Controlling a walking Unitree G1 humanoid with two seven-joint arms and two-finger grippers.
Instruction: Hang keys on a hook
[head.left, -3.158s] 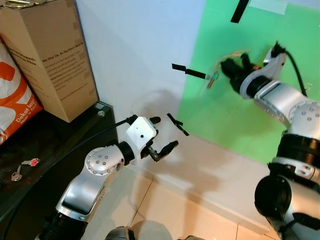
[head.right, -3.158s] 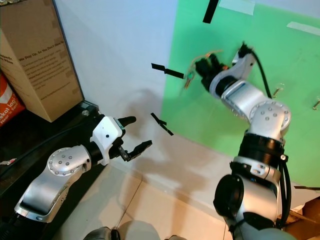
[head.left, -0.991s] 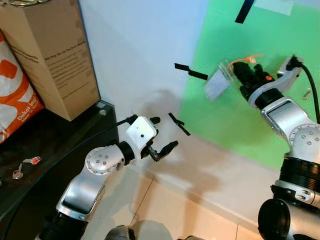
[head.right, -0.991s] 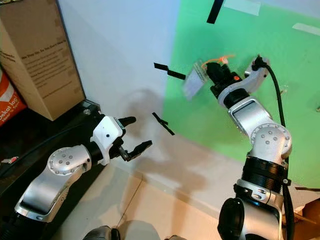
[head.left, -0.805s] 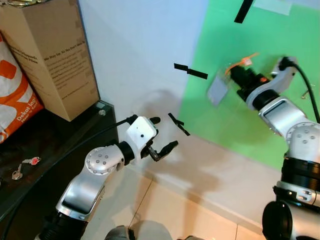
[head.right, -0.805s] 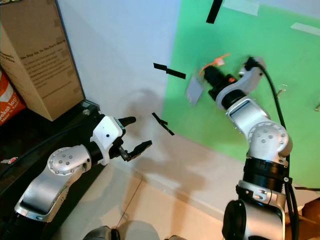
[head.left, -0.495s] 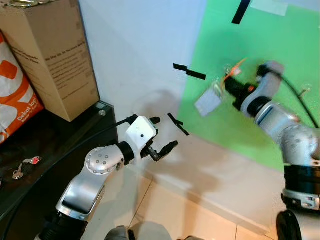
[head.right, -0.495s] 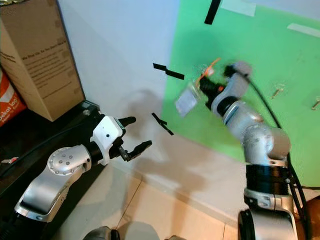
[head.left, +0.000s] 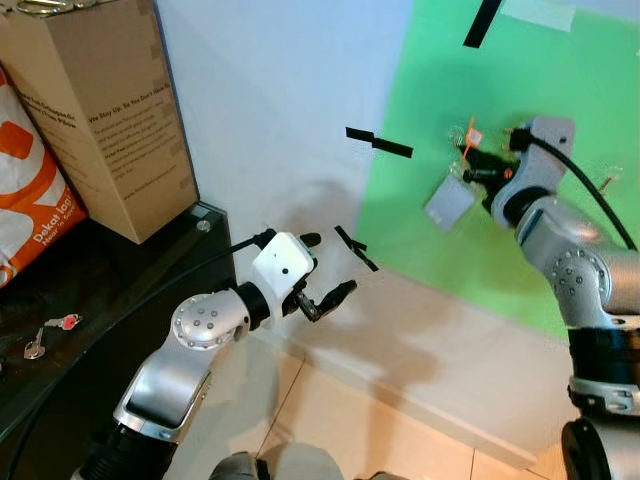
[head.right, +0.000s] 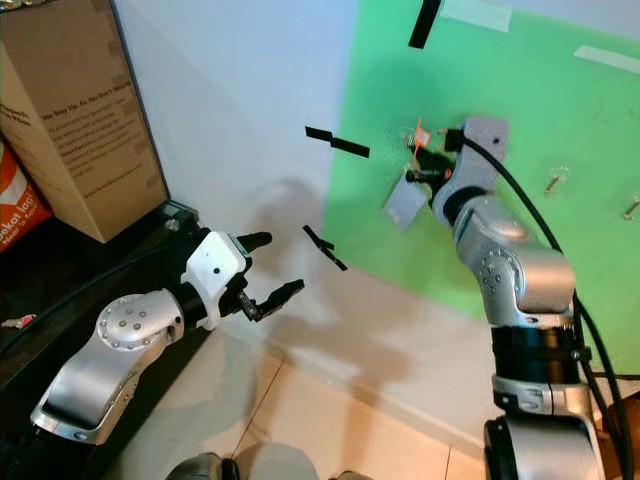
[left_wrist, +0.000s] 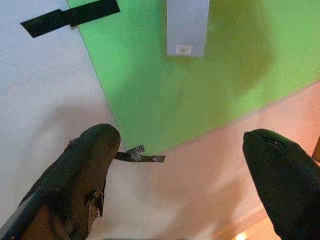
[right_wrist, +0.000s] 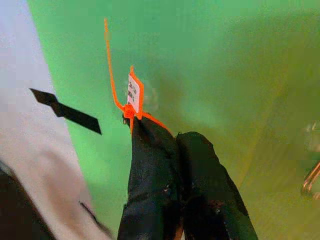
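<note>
Step in hand: carrying to the wall, hang not yet done. Right gripper (right_wrist: 165, 137) raised against green sheet (head.left: 520, 250) on wall, fingers pinched tight on orange zip-tie loop (right_wrist: 122, 95) w/ small white label; grey tag (head.left: 449, 202) dangling just below, tilted, close to the sheet. Actual keys on that bundle too small to make out. Metal hooks (head.right: 556, 182) on the sheet further to robot's right, apart from the gripper, nothing on them; one more (head.right: 630, 209) near frame edge. Faint clear hook-like fitting maybe just behind the orange loop in right wrist view, can't confirm. Left gripper (head.left: 322, 296) held low by wall base, fingers spread wide, empty, idle. Black tape strips (head.left: 378, 143) on white wall, cardboard box (head.left: 105, 110) and orange bag (head.left: 30, 205) on dark shelf (head.left: 110, 300); second key set w/ red tag (head.left: 48, 334) lying there, untouched. Next, probably: slide loop over a hook tip, lower so it seats, then release. Needs loop kept open and square to hook; swinging tag may twist it off line.
</note>
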